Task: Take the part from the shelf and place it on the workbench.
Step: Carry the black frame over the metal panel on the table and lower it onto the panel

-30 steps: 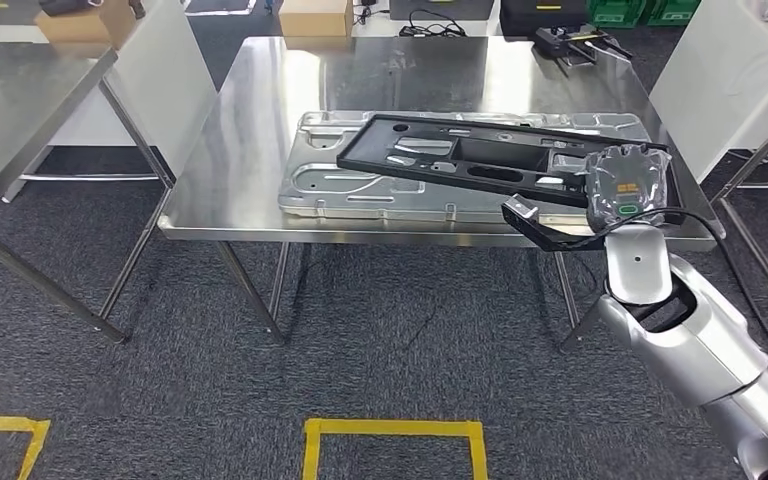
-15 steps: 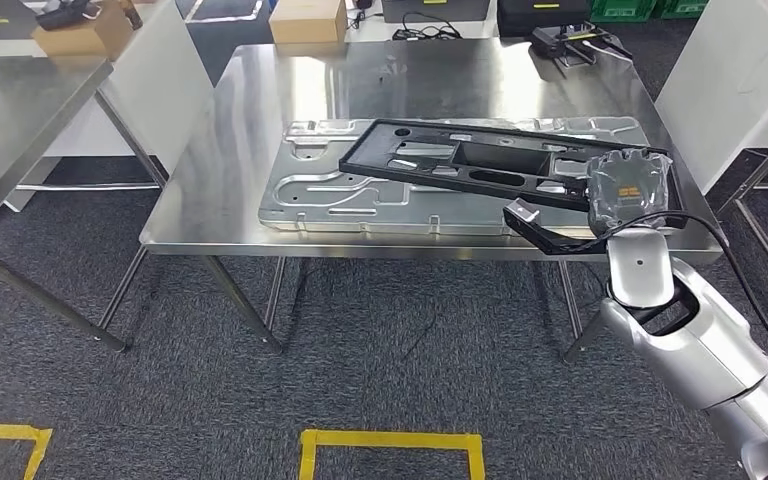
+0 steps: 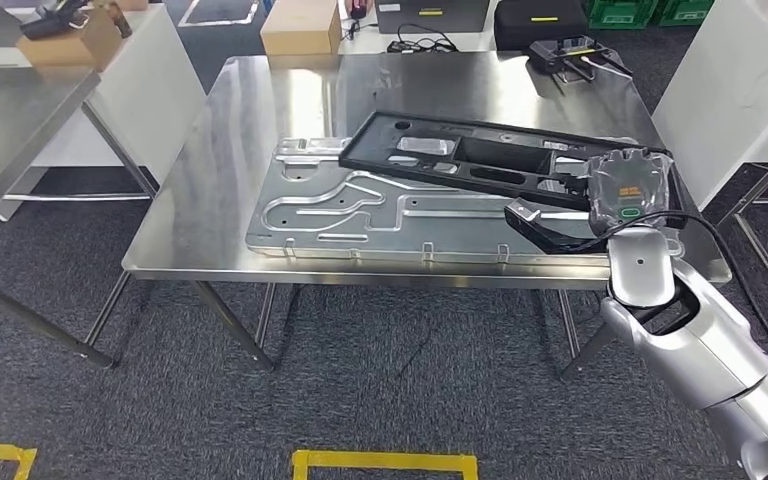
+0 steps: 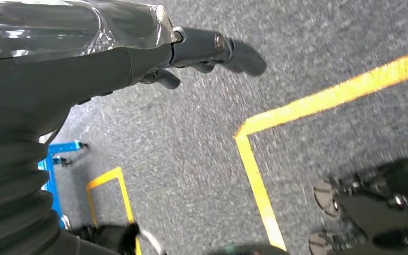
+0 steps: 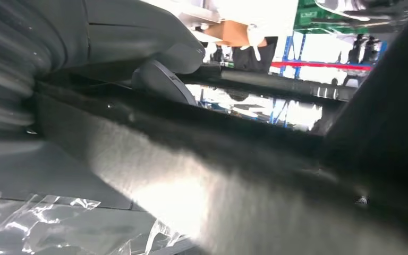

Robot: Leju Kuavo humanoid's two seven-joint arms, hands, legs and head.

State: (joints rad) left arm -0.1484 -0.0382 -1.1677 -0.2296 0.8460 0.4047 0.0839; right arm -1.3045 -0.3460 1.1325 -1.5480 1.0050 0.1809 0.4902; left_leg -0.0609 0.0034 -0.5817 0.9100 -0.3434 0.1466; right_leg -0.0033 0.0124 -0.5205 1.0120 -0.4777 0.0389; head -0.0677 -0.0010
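Steel desk (image 3: 210, 200) carried a stamped metal panel (image 3: 360, 215); above that panel our right hand (image 3: 628, 188) gripped the black frame part (image 3: 470, 160), not yet set down; our left hand (image 4: 191, 53) hung open.

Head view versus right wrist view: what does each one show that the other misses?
The head view alone shows the steel workbench, the silver panel lying on it, and the full length of the black part. The right wrist view alone shows a close-up along the part's underside. Both show the right hand gripping that part.
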